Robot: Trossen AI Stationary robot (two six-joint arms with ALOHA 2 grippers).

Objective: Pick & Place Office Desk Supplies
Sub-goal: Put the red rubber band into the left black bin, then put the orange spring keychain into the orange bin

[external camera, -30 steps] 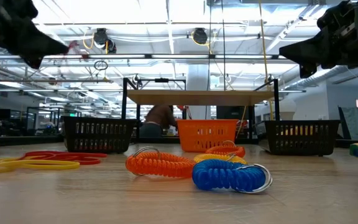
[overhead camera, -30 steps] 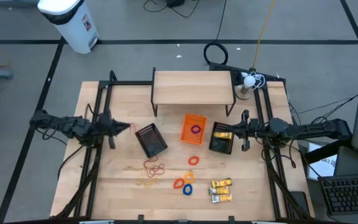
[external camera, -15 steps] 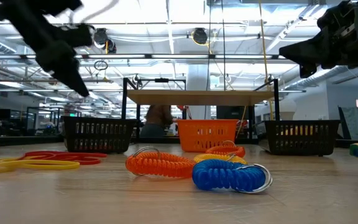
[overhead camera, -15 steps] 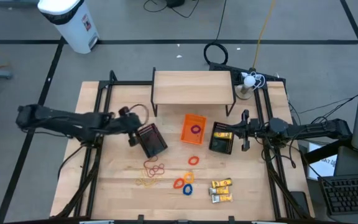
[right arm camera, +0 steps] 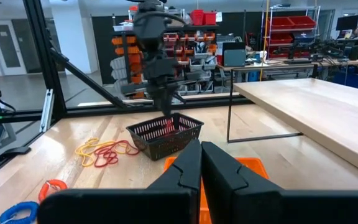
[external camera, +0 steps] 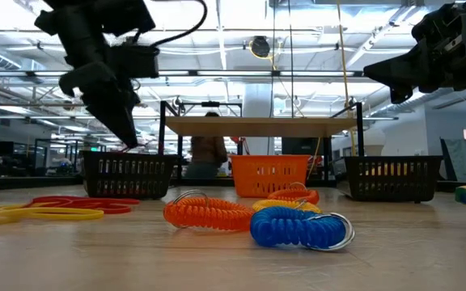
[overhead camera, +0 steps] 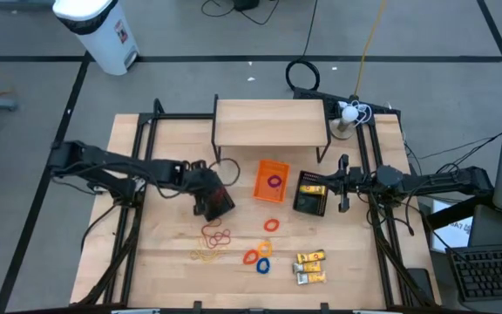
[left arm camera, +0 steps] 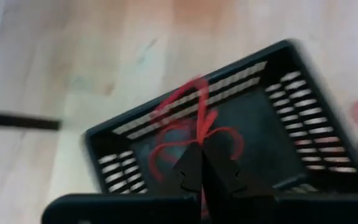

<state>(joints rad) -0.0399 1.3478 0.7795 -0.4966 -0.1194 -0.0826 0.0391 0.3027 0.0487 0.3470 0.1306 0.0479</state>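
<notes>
Pale wood tabletop takes up the lower middle of the overhead picture, with a small raised shelf at twelve o'clock. Left gripper (overhead camera: 206, 186) hangs over the left black mesh bin (overhead camera: 216, 199), just left of centre, its fingers pinched together on a red rubber band (left arm camera: 191, 127) that dangles into the bin. Right gripper (overhead camera: 328, 185) waits at three o'clock beside the right black mesh bin (overhead camera: 310, 194), fingers closed on nothing.

Such a band looks nearly weightless, limp and stretchy; it will likely sag, snag on mesh or cling to a pad, so a pinch on a single strand seems best.

On the table toward seven o'clock lies a heap of rubber bands (overhead camera: 215, 235), red above tan, too tangled to count. At six o'clock sit three coil rings (overhead camera: 259, 255), orange, yellow and blue, with one more orange ring (overhead camera: 271, 225) above them. Three yellow-and-white packets (overhead camera: 310, 266) lie at five o'clock. One purple ring rests in the orange bin (overhead camera: 271, 180).
</notes>
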